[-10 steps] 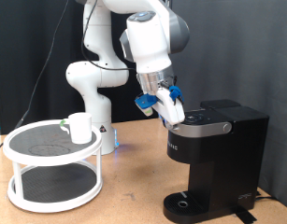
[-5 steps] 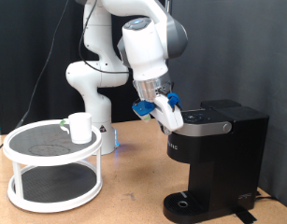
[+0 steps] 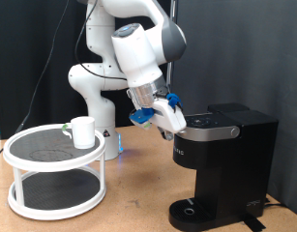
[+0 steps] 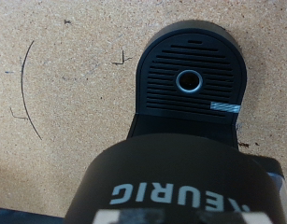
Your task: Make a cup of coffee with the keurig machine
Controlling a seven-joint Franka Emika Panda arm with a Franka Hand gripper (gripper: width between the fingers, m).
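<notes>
The keurig machine [image 3: 225, 159] stands black and boxy on the table at the exterior view's right, lid closed. My gripper [image 3: 165, 116] hangs tilted just off the machine's upper left corner, a little apart from the lid. Nothing shows between its fingers. The cup [image 3: 82, 131] is small and white and stands on the top tier of a round stand at the exterior view's left, far from the gripper. The wrist view looks down on the keurig machine's lettered front [image 4: 180, 191] and its round slotted drip tray [image 4: 190, 82]. The fingers do not show clearly there.
A white two-tier round stand [image 3: 53, 164] with dark shelves stands at the exterior view's left. The robot's white base [image 3: 95, 92] stands behind it. The wooden tabletop [image 3: 129, 198] lies between stand and machine. A black curtain hangs behind.
The gripper has moved to the exterior view's left and slightly down, away from the machine's top panel. The cup and the machine have not moved.
</notes>
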